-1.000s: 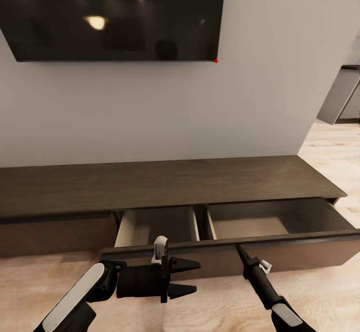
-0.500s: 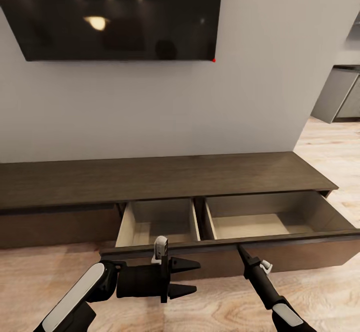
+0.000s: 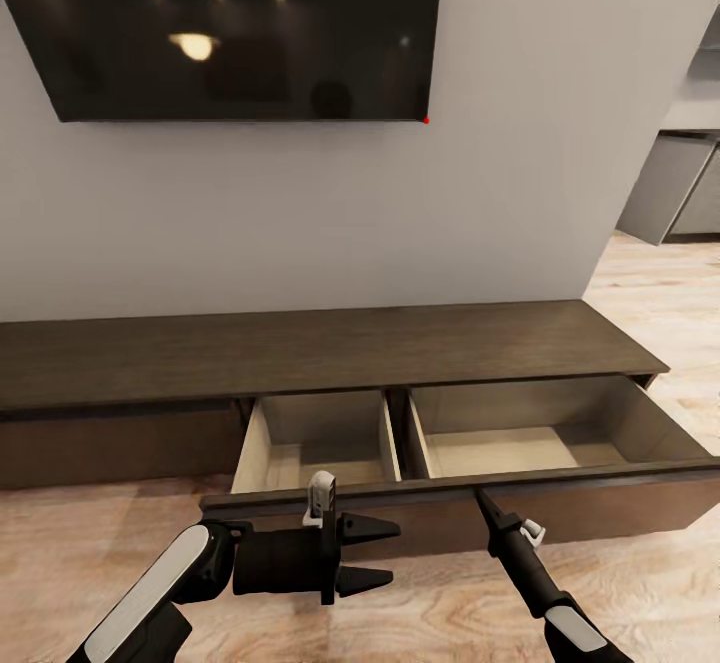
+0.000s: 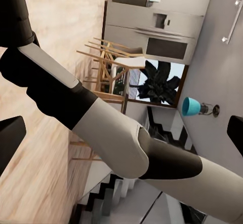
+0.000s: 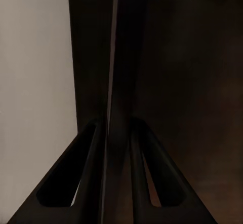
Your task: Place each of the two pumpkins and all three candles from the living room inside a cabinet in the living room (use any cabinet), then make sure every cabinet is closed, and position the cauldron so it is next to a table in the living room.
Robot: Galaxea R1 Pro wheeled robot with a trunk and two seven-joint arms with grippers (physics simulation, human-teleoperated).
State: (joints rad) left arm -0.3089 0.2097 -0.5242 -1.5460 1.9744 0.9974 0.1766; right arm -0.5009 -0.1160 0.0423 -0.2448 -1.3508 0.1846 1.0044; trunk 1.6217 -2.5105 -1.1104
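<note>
The cabinet [image 3: 320,348] is a long low dark-brown unit against the wall. Its wide pull-out front [image 3: 610,505] stands drawn out, showing two pale beige compartments [image 3: 320,443] with nothing in them. My right gripper [image 3: 479,497] is shut on the top edge of that front; in the right wrist view the thin dark panel edge [image 5: 113,57] runs between the closed fingers [image 5: 93,148]. My left gripper [image 3: 395,551] is open and holds nothing, pointing right just before the front. Pumpkins, candles, cauldron and table are out of view.
A dark TV [image 3: 220,33] hangs on the wall above the unit. Pale wooden floor [image 3: 650,593] runs around the drawer front. Grey kitchen cupboards [image 3: 675,183] stand at the far right. The left wrist view looks past my right arm [image 4: 116,143] towards wooden chairs [image 4: 109,67].
The view has backed away from the unit, and the drawer front held by my right gripper stands farther out, baring more of its inside. Both grippers keep their places in the view.
</note>
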